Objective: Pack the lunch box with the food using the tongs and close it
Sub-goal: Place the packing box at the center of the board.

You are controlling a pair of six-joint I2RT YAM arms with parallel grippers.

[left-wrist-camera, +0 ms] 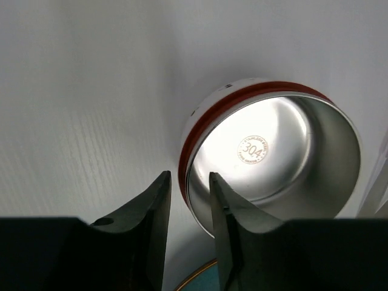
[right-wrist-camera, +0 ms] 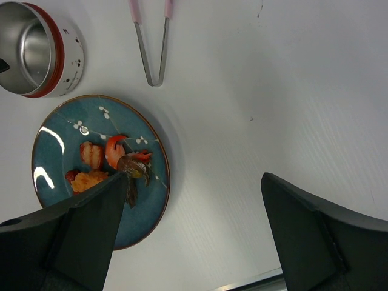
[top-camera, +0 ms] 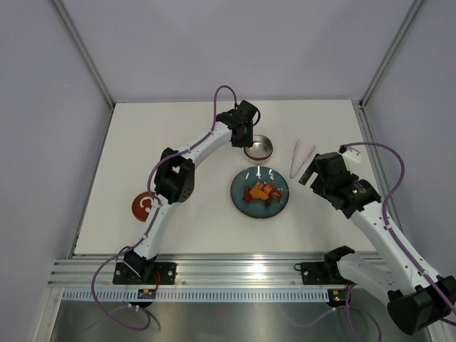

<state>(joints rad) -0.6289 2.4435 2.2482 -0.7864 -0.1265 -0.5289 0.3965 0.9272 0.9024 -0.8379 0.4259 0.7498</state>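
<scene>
**Lunch box** [left-wrist-camera: 267,151]: small round tin. Polished steel inside, with a circular "304" stamp on the floor. A red band runs round the rim above a white, dark-speckled outer wall. It stands open and upright on the bench [top-camera: 178,142], just beyond the plate.

**Lid** [top-camera: 144,206]: flat red disc with a white curled mark. It lies at the bench's left side, partly behind the left arm and well apart from the tin.

**Plate** [right-wrist-camera: 54,139]: wide, glossy teal dish with white blossom sprigs and a brown edge.

**Food** [right-wrist-camera: 97,167]: irregular orange and red lumps plus 1 dark scrap, clustered at the plate's middle.

**Tongs** [right-wrist-camera: 144,54]: slim bare-metal V with pale pink sleeves on its 2 arms. They lie flat on the bench to the right of the tin, with neither gripper touching them.

**Left gripper** [left-wrist-camera: 190,179]: 2 matte black tapered fingers. The jaws are narrowly parted astride the tin's wall, 1 finger outside and 1 inside, with a sliver of space on either side.

**Right gripper** [right-wrist-camera: 194,233]: black wedge-shaped fingers. The jaws are wide and hold nothing, above the smooth white bench beside the plate and near the tongs.
</scene>
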